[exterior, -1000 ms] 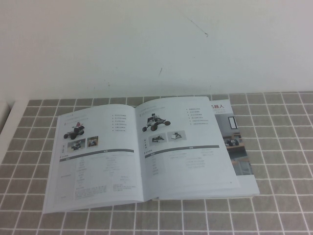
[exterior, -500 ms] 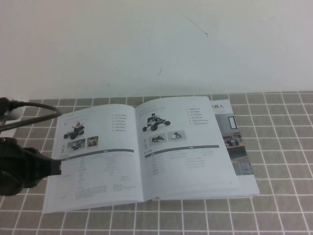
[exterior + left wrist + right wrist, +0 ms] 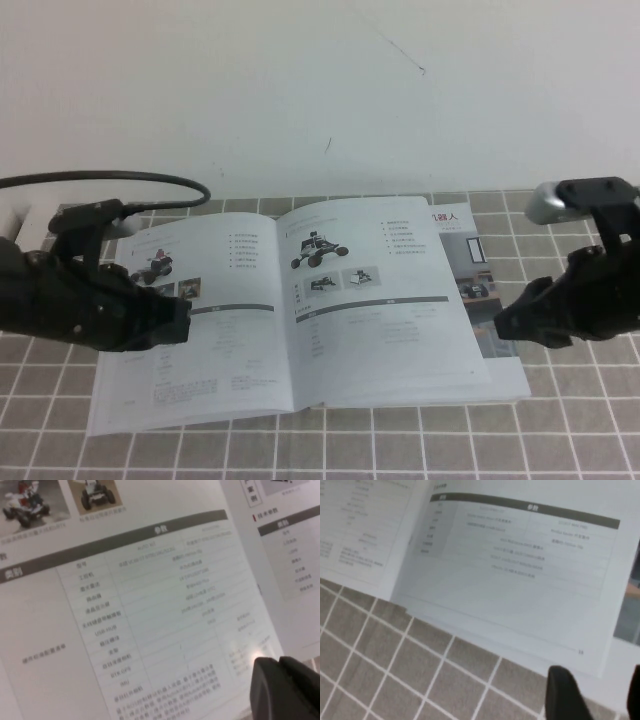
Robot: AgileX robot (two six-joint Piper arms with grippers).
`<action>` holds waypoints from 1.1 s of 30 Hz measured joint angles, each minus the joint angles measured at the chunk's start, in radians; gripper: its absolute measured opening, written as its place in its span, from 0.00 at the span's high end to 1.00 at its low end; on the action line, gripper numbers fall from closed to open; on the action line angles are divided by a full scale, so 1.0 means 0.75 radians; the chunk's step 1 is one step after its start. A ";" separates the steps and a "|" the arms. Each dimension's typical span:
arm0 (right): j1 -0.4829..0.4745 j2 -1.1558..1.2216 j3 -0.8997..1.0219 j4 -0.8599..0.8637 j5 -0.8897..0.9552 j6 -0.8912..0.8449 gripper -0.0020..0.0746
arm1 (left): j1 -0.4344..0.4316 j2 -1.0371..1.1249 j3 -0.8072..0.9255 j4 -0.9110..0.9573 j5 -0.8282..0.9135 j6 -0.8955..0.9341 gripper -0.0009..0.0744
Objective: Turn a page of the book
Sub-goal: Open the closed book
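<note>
On the tiled table [image 3: 560, 430] the book [image 3: 300, 310] lies open and flat, and my left gripper [image 3: 178, 322] hovers over its left leaf; those fingers are shut. My right gripper [image 3: 594, 692] hangs spread and empty beside the page [image 3: 385, 300], by its outer edge, touching nothing.

A plain white wall [image 3: 300, 90] rises behind the grey-tiled tabletop [image 3: 560, 430].
</note>
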 joint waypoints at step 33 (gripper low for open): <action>0.000 0.587 -0.249 0.428 -0.222 -0.491 0.58 | 0.000 0.508 -0.168 -0.054 0.060 0.167 0.99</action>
